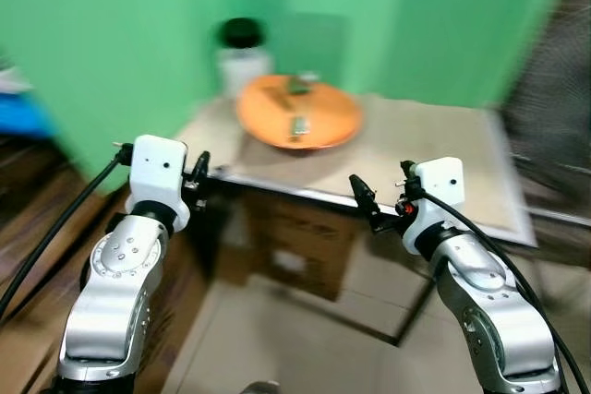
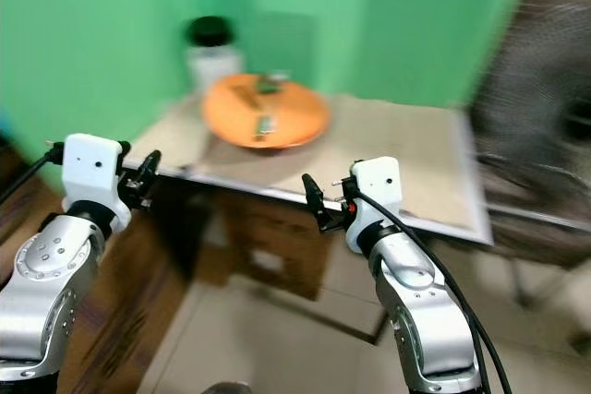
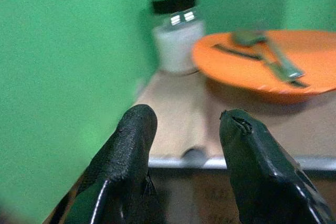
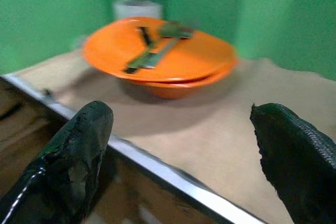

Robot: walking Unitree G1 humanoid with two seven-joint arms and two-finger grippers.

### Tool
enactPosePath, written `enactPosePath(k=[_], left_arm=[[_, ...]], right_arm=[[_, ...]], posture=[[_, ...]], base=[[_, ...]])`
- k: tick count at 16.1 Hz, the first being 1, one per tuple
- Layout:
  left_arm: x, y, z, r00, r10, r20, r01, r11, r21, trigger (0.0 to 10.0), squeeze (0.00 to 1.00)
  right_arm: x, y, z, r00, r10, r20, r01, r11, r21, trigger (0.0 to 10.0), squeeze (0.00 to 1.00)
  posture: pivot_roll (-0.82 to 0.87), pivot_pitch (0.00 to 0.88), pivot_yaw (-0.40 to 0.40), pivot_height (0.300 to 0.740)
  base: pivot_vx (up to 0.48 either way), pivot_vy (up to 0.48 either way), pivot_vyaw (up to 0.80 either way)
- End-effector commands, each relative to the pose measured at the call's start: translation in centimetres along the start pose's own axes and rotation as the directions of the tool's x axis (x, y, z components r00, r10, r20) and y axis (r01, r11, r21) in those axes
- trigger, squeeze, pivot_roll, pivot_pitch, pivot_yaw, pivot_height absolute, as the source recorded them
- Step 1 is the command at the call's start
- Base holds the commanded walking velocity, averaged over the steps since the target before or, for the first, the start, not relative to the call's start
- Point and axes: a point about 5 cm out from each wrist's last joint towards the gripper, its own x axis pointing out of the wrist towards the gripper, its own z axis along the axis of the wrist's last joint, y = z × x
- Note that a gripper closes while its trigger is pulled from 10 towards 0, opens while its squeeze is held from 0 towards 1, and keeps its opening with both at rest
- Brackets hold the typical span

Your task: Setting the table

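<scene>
An orange plate (image 1: 319, 117) sits at the back left of a beige table (image 1: 434, 149), with some cutlery (image 4: 152, 53) lying across it. Behind the plate stands a white jar (image 1: 242, 60) with a black lid. My left gripper (image 3: 186, 116) is open and held just short of the table's near left edge, with nothing between its fingers. My right gripper (image 4: 184, 114) is open too and empty. It hovers before the table's metal front rim and faces the plate. Both eye views are blurred.
Green walls (image 1: 111, 34) close in behind and to the left of the table. A cardboard box (image 1: 295, 246) stands under it on the tiled floor. A dark meshed object (image 2: 536, 89) is at the right. The table's right half is bare.
</scene>
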Motion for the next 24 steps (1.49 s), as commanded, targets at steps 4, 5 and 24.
enactPosePath(k=[4, 5, 24], left_arm=[[0.1, -0.2, -0.1, 1.000, -0.001, -0.009, 0.001, 1.000, 0.006, 10.0, 0.00], [0.1, -0.2, -0.1, 1.000, 0.000, -0.011, 0.001, 1.000, 0.016, 10.0, 0.00], [0.2, -0.7, 0.2, 0.996, -0.091, 0.003, 0.091, 0.996, 0.012, 10.0, 1.00]], right_arm=[[0.2, -0.7, -0.2, 0.999, -0.032, -0.026, 0.033, 0.999, 0.042, 10.0, 0.00], [0.4, -0.4, -0.2, 1.000, -0.014, -0.028, 0.015, 0.998, 0.059, 10.0, 0.00], [2.7, 0.4, 1.4, 0.999, -0.019, 0.044, 0.016, 0.997, 0.070, 10.0, 0.00]], posture=[[0.13, 0.000, 0.039, 0.740], [0.13, 0.000, 0.038, 0.740], [0.13, 0.000, 0.049, 0.740]], base=[[0.000, 0.000, 0.00], [0.000, 0.000, 0.00], [0.245, 0.000, 0.24]])
